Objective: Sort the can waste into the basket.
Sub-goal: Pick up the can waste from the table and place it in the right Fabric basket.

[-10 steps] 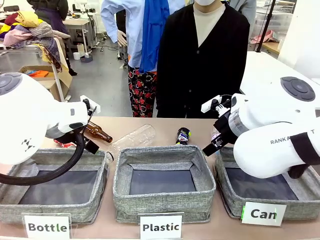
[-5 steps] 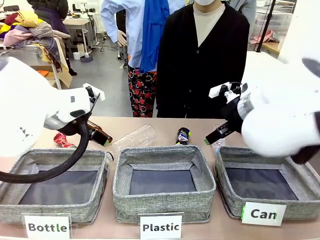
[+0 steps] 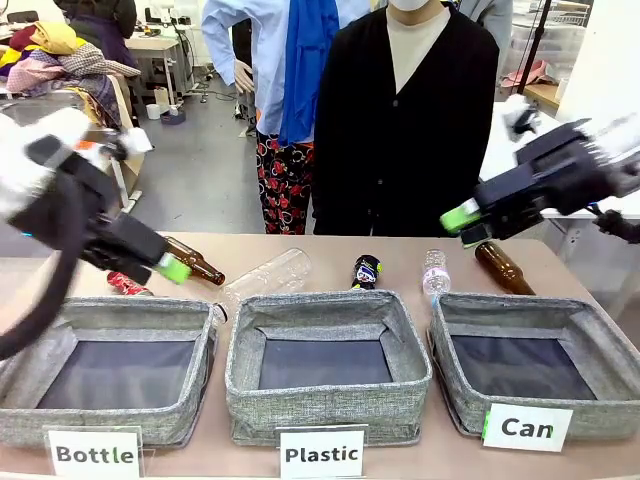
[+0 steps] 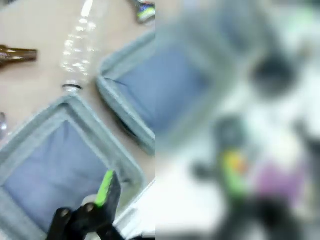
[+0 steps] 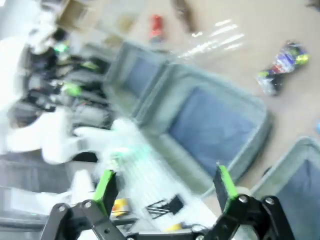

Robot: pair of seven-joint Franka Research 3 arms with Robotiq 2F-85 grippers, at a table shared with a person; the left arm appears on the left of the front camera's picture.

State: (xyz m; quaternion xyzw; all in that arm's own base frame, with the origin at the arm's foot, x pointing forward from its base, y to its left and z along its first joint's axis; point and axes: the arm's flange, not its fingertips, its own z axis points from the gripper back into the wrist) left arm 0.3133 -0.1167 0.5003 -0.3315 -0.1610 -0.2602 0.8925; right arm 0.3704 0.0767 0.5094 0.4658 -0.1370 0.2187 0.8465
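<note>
In the front view I am seeing the black can (image 3: 367, 271), crushed, with blue, green and yellow print, lying on the table (image 3: 330, 248) just beyond the far rim of the middle basket (image 3: 328, 400). The shiny red can (image 3: 127, 284) is lying just beyond the middle of the left basket's far rim. The Can basket (image 3: 605, 335), grey woven with a dark lining and a white label, is sitting at the near right. The left gripper (image 3: 170, 268) is reaching in from the left, angled down and to the right, with its green tip just above and right of the red can. The right gripper (image 3: 463, 226) is hanging high at the right, pointing left, with its jaws apart and well clear of both cans. In the left wrist view one green-padded finger (image 4: 105, 187) is showing sharp over the left basket. Its partner is showing as a blur far across, so I am reading those jaws as spread with nothing between them. The black can (image 4: 145, 10) is lying far off at the top edge. In the right wrist view the right gripper (image 5: 165, 184) is standing wide open and holding nothing. The black can (image 5: 282, 65) is lying well beyond it at the upper right, the red can (image 5: 156, 27) farther off at the top, and a corner of the Can basket (image 5: 295, 147) at the lower right.
</note>
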